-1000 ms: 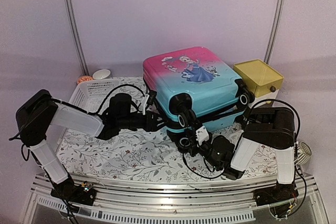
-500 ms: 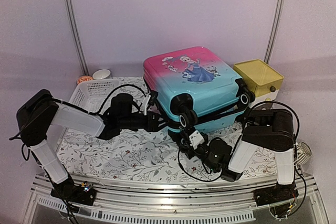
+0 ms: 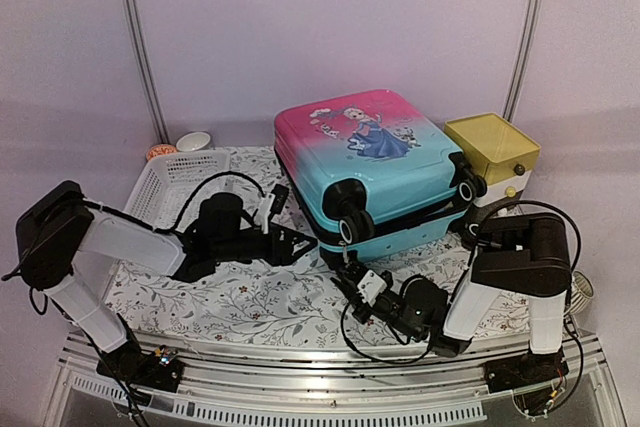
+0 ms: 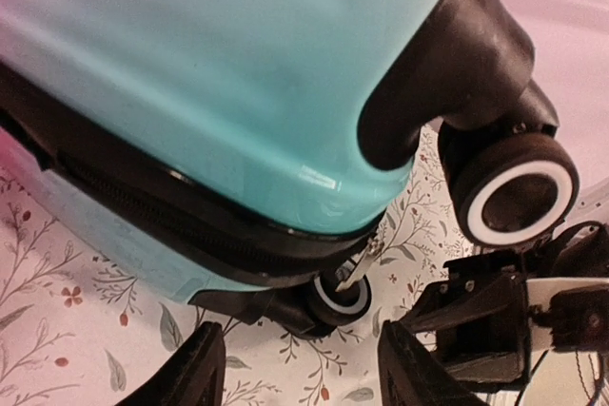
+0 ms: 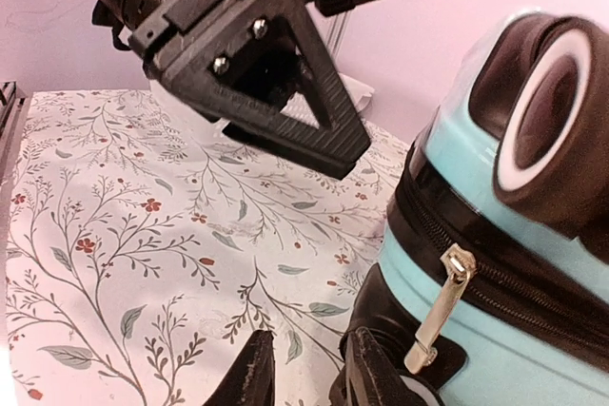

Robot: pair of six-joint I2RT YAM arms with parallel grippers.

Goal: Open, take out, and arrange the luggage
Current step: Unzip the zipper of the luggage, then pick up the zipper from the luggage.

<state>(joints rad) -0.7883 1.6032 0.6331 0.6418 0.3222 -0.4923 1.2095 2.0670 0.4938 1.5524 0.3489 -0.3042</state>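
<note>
The luggage, pink fading to turquoise with a princess print, lies flat on the floral cloth with its wheels toward me. A metal zipper pull hangs free from the black zipper band at the near corner, beside the lower wheel. The band looks closed there. My left gripper is open just left of that corner, its fingers over bare cloth. My right gripper sits low in front of the corner, open a little, with nothing between its fingertips. The pull hangs to their right.
A white perforated basket stands at the back left, with a small bowl behind it. A yellow-topped box sits against the luggage's right end. The two grippers are close together at the corner. Floral cloth covers the table.
My right gripper has opened, let go at the zipper corner and drawn back toward me. The left gripper has pulled back left from the luggage and opened slightly wider.
</note>
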